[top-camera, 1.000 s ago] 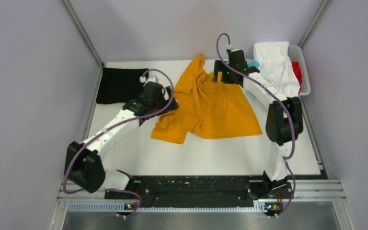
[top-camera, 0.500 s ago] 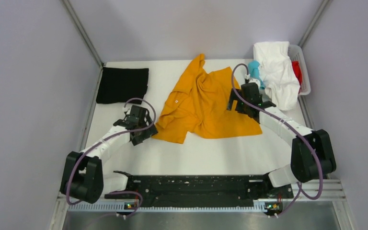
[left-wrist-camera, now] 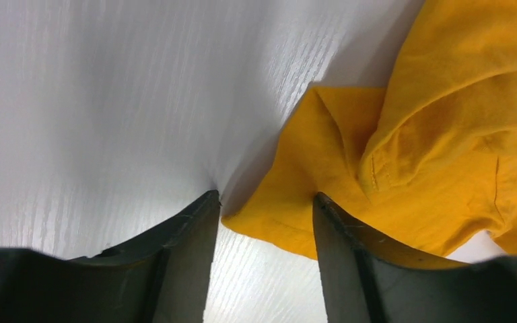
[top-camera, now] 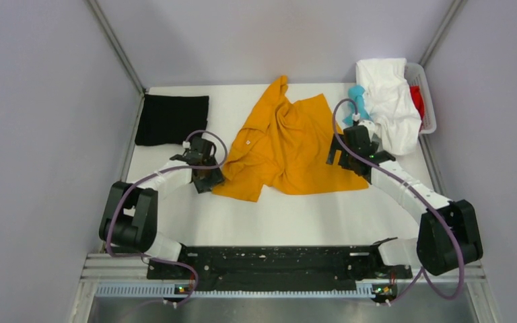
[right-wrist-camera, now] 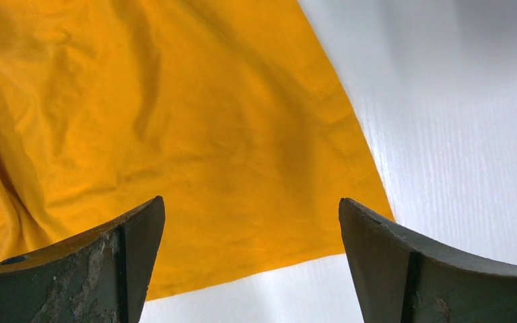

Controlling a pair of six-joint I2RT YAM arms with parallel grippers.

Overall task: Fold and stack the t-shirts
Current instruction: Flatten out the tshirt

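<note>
Left tool — white table, grey walls.

Bright, even light; soft shadows, sharp focus.

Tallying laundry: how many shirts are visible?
5: orange shirt mid-table, black shirt far left, white shirt draped over the basket, teal shirt and red shirt beside it. More may hide underneath.
</note>
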